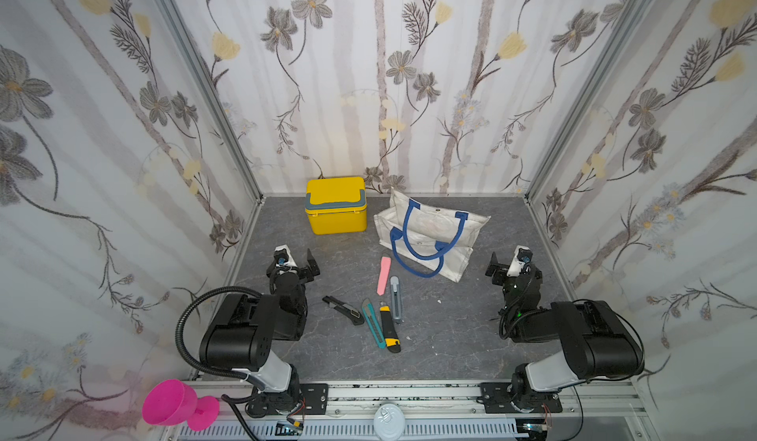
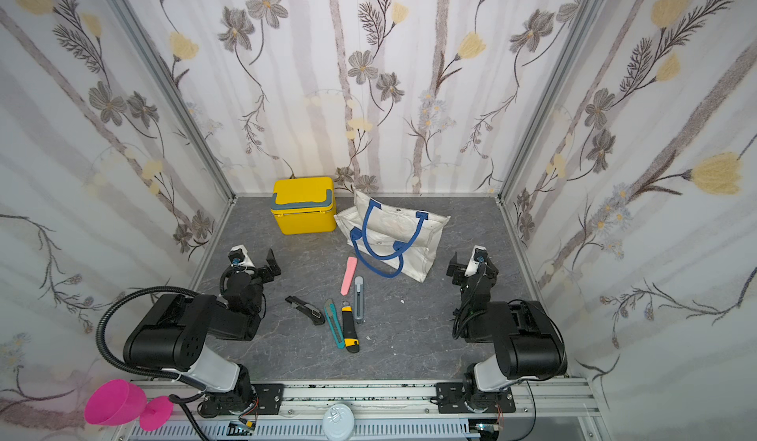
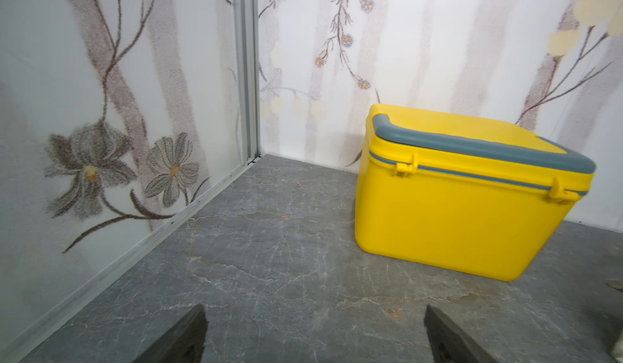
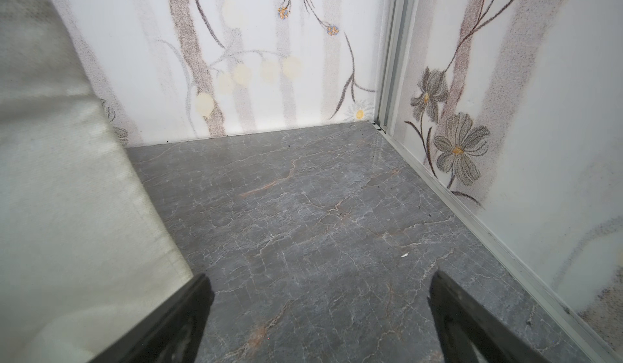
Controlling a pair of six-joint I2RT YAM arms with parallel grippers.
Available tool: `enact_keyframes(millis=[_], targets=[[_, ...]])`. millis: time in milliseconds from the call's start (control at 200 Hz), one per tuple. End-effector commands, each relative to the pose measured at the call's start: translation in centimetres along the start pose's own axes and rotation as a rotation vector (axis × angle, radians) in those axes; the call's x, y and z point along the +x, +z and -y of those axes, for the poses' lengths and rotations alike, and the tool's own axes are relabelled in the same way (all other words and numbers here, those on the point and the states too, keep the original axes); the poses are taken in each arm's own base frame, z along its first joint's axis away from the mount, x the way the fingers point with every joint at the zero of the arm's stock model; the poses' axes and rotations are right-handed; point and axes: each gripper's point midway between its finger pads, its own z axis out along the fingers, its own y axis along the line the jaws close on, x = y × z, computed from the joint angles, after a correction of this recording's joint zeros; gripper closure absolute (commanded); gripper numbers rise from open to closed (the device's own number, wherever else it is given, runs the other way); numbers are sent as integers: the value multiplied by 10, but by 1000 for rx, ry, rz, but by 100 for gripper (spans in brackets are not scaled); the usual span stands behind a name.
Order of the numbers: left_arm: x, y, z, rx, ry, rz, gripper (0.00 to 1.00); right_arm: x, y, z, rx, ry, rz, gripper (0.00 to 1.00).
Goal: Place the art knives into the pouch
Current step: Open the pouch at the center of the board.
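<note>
- While both arms sit low over the grey tabletop point(image 1: 442, 336), the left gripper point(image 3: 313, 324) has its jaws spread wide with nothing between them. In its wrist view only bare surface lies ahead, with the yellow box point(image 3: 465, 209) further off.
- Equally spread and empty, the right gripper point(image 4: 320, 294) has the pouch point(image 4: 67, 175) just beside 1 finger point(image 4: 188, 310), not touching it as far as the view shows.
- Between the 2 arms lie 5 art knives, all flat on the tabletop: pink point(image 1: 384, 276), grey point(image 1: 395, 299), black point(image 1: 343, 310), teal point(image 1: 372, 323) and yellow-and-black point(image 1: 389, 328).
- Nothing shows which 1 the task means. The pink knife is nearest the pouch, its far end just beside a blue handle loop point(image 1: 426, 271).
- Each knife looks light, stiff, slim and smooth-sided, so it probably slips or pivots if pinched near an end.
- A grip across the narrow width at mid-body seems best, clear of the blade end. Whether any blade is out is too small to tell.
- The teal and yellow-and-black knives lie very close together, leaving little finger room. The pink and black ones have more space.
- Behind the knives, the white canvas pouch point(image 1: 430, 223) is slumped and soft, so its mouth may sag shut and need holding open.
</note>
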Motion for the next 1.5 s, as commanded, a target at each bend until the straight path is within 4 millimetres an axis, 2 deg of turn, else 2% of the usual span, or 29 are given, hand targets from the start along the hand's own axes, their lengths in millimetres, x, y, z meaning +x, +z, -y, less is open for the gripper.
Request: enact_keyframes(millis=[0, 115, 225, 335, 425, 445, 455, 530, 689, 774, 934, 949, 1034, 1199, 1389, 1499], targets=[[-20, -8, 5, 7, 21, 45, 0, -20, -3, 5, 35, 16, 47, 0], [-47, -20, 4, -69, 8, 102, 0, -38, -1, -6, 27, -35, 17, 0], [-80, -28, 28, 21, -80, 127, 0, -62, 3, -23, -37, 12, 20, 1], [-93, -33, 52, 71, -155, 66, 0, -82, 14, -46, -73, -7, -63, 0], [-92, -44, 71, 115, -219, 24, 0, -95, 24, -72, -107, -91, -155, 1], [-91, -46, 74, 122, -231, 13, 0, -95, 25, -76, -114, -109, -177, 1], [-89, -47, 76, 126, -236, 7, 0, -104, 27, -80, -120, -111, -168, 0], [-82, -53, 92, 170, -258, -40, 0, -112, 36, -97, -163, -145, -230, 1], [-66, -62, 124, 270, -252, -134, 0, -114, 58, -130, -267, -209, -355, 0], [-63, -65, 138, 318, -247, -159, 0, -118, 62, -147, -333, -239, -367, 0], [-57, -65, 148, 341, -244, -173, 0, -118, 55, -185, -486, -291, -422, 0], [-57, -64, 148, 341, -245, -174, 0, -104, 57, -189, -499, -304, -458, 0], [-54, -62, 150, 343, -249, -177, 0, -87, 54, -202, -527, -351, -526, 0], [-52, -60, 156, 353, -263, -186, 0, -66, 32, -225, -588, -383, -599, 0], [-57, -57, 166, 381, -288, -206, 0, -74, -2, -253, -687, -300, -600, 0], [-62, -57, 177, 409, -332, -234, 0, -79, -20, -262, -717, -253, -621, 0]])
